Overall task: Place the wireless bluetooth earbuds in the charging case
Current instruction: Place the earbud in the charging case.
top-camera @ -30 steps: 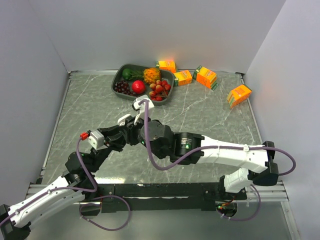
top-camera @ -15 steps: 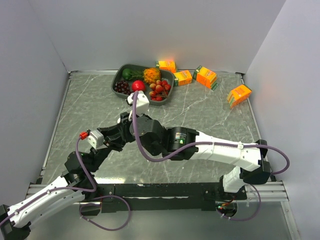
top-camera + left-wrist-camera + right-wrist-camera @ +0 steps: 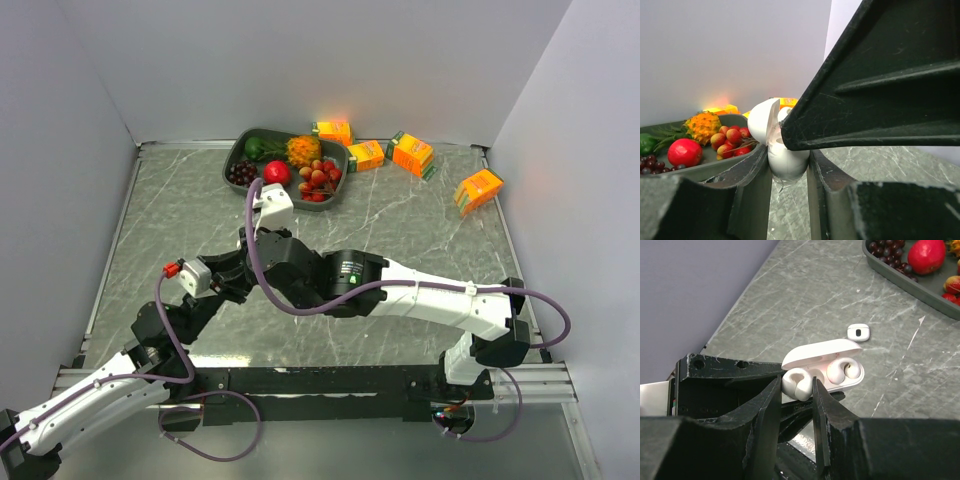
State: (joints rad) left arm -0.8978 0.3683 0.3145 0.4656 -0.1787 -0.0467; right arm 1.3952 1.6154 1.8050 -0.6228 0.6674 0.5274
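Grey marble-pattern table (image 3: 420, 230), plain grey walls. At the far edge are a fruit tray (image 3: 236, 160) and four orange cartons (image 3: 413, 153). Both arms meet left of centre, right arm crossing over the left one. Left gripper (image 3: 788, 167) is clamped on the lower shell of the white charging case (image 3: 785, 160), fingers on either side of it and lid hinged open. The case is held above the table, well clear of the surface. Right gripper (image 3: 796, 390) is closed on one rounded white earbud (image 3: 796, 383), pinched between both fingertips. It hangs right at the near rim of the open case, touching or just short of it, can't tell which. A second earbud (image 3: 841, 371) is already seated in the far pocket. A small white piece (image 3: 858, 331) with a dark oval spot lies on the table beyond the case, apart from it; too small to identify.
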